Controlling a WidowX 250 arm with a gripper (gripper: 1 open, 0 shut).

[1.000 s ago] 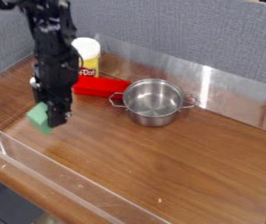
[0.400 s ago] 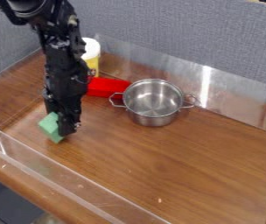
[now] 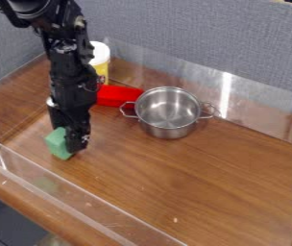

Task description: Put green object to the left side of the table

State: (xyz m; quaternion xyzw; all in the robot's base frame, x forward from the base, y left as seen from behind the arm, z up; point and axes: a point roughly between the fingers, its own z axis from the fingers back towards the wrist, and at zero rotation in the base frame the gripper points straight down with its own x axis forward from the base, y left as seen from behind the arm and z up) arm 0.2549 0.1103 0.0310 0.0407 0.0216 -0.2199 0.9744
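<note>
- My gripper point(image 3: 66, 144) points straight down at the left part of the glossy brown wood-grain table point(image 3: 200, 183); my dark fingers stand against the small matte green cube-like block point(image 3: 60, 143), and that block appears to sit on the tabletop rather than hang in the air
- Whether my fingers are clenched or released I cannot tell; they and the block overlap in the one view, and no gap between them shows clearly
- The relation that matters next: the green block lies at my fingertips, slightly to their left as the camera sees it, so I judge a straight lift upward is the way off it without dragging it; it looks near-cubic, so I read no long axis in it
- The block rests near the left clear plastic wall, well apart from the steel pot point(image 3: 169, 110); I judge the placing itself all but done
- Count: one arm, one green block, one red rectangular block point(image 3: 112, 95) lying just behind my arm, one shiny steel pot with side handles near the middle, one yellow and white container point(image 3: 99, 61) at the back; the red block lies between container and pot
</note>
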